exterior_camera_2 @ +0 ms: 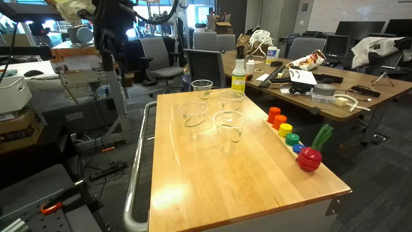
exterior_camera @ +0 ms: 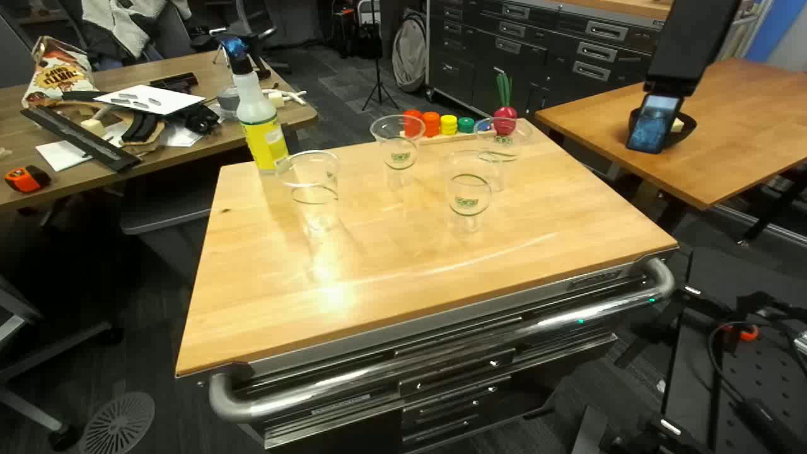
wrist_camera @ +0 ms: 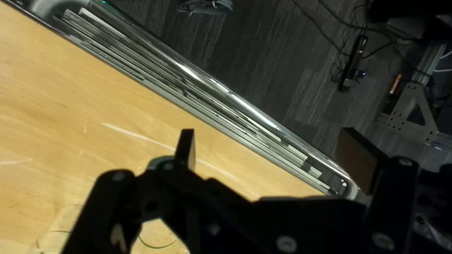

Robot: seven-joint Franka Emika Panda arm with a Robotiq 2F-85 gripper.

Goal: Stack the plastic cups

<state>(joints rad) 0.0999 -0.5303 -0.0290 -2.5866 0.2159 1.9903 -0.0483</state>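
Several clear plastic cups stand upright and apart on the wooden cart top, in both exterior views. One cup (exterior_camera: 309, 192) (exterior_camera_2: 202, 89) is nearest the bottle's end and the handle side. A cup (exterior_camera: 398, 154) (exterior_camera_2: 232, 100) stands behind it. Another cup (exterior_camera: 468, 192) (exterior_camera_2: 193, 116) is nearer the handle, and a last cup (exterior_camera: 504, 142) (exterior_camera_2: 229, 130) is near the radish toy. My gripper (exterior_camera_2: 127, 80) hangs in the air beyond the handle side. In the wrist view the gripper (wrist_camera: 272, 155) is open with nothing between its fingers; parts of cups (wrist_camera: 53, 236) show at the lower left.
A spray bottle with yellow liquid (exterior_camera: 263, 135) stands at a corner of the cart top (exterior_camera: 403, 252). A row of coloured blocks (exterior_camera_2: 285, 130) and a red radish toy (exterior_camera_2: 309, 159) lie along the edge opposite the metal handle (exterior_camera: 454, 353). Cluttered table (exterior_camera_2: 370, 93) beyond.
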